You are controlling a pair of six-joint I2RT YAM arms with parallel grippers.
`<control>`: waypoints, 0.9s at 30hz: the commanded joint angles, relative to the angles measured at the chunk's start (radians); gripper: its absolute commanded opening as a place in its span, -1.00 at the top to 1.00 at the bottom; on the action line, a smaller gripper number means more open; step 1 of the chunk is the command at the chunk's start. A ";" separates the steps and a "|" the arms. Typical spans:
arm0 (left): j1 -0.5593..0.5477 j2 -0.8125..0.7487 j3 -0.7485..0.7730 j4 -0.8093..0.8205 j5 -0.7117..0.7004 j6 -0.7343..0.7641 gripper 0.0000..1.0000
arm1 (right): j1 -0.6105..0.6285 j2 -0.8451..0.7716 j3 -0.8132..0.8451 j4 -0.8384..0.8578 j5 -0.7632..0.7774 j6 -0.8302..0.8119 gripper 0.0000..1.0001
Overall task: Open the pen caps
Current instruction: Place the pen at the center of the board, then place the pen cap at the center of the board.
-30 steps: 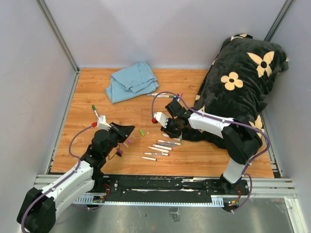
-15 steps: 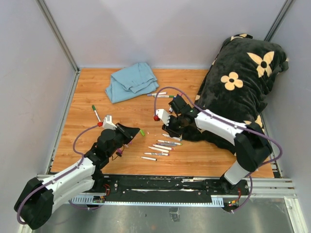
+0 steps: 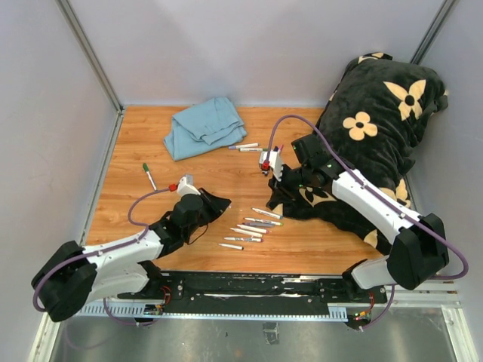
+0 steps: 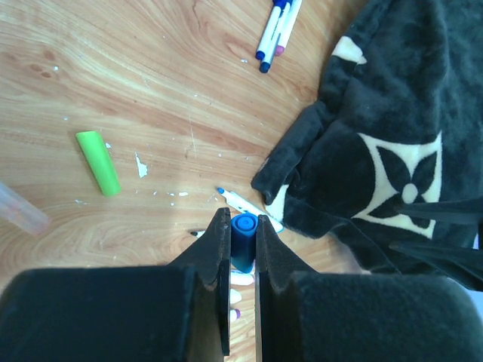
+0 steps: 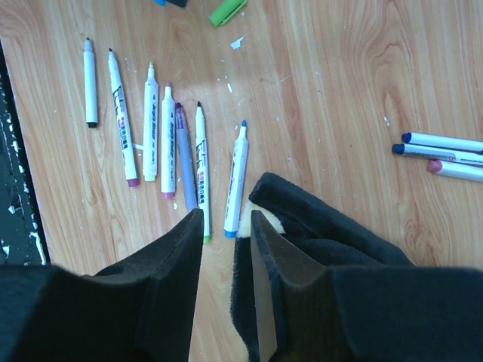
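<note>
Between the left fingers a blue pen cap is being pinched; the slightly parted, empty right fingers could be snagged by the black cushion below.

Smooth wood-grain desk; matt black plush cushion; soft blue cloth; smooth plastic blue pen cap; white plastic marker barrels.

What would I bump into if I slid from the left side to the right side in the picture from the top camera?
Marker with a green end → blue cloth → black cushion with yellow flowers. The row of markers in the middle and the two end effectors overlap these, so I left them out.
</note>
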 commanded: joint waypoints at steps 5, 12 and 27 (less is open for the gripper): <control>-0.025 0.154 0.134 -0.081 -0.106 -0.015 1.00 | -0.019 -0.014 0.007 -0.024 -0.056 -0.014 0.35; -0.025 0.312 0.287 -0.210 -0.135 0.013 0.99 | -0.022 -0.016 0.005 -0.024 -0.057 -0.014 0.35; -0.025 0.494 0.452 -0.282 -0.176 0.089 1.00 | -0.032 -0.014 0.003 -0.025 -0.069 -0.014 0.35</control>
